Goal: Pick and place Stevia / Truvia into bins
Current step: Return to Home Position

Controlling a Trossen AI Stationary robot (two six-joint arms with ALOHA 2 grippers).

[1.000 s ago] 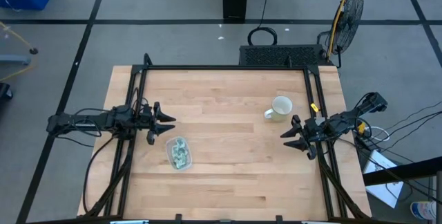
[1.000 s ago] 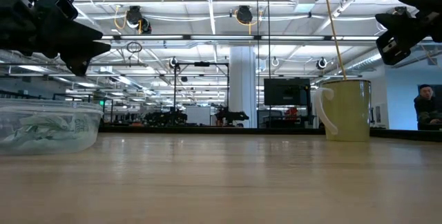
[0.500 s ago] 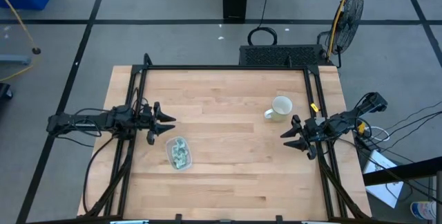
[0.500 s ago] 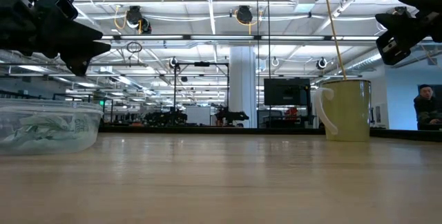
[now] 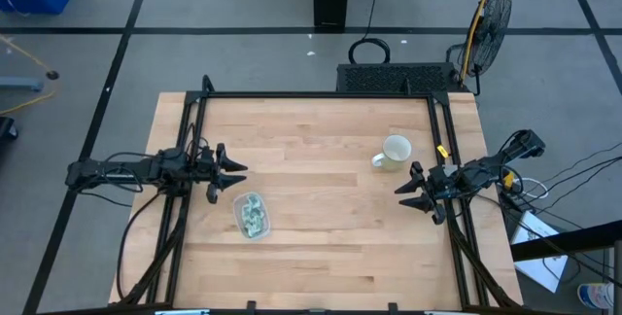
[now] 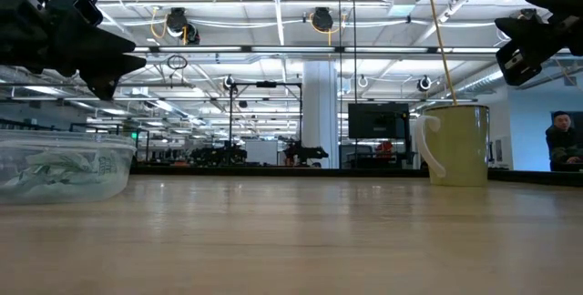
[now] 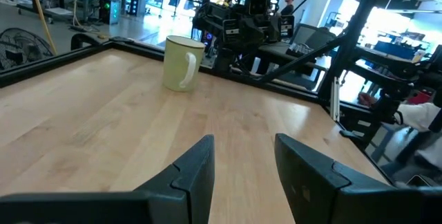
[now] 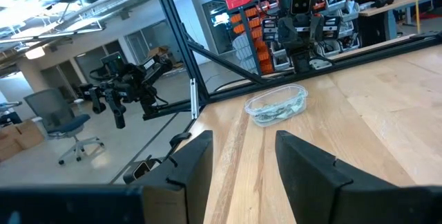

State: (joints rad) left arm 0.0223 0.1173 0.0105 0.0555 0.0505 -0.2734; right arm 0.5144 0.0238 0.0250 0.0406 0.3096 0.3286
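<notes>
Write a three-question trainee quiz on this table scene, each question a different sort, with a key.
1. True or false: the packets lie inside the clear bin.
2. Which stands nearer the right claw: A, the clear bin; B, the mug?
3. Fill in: the left claw and the right claw are both ___, holding nothing.

Key: 1 true; 2 B; 3 open.

place: i'm looking into a big open robotics lab | floor (image 5: 253, 52): i'm seeing grey ground with black tape lines, a pedestal fan (image 5: 491, 14) | room: i'm making out a strip-lit ceiling (image 6: 273, 8), racks of orange parts bins (image 8: 259, 23), an office chair (image 8: 59, 124)
</notes>
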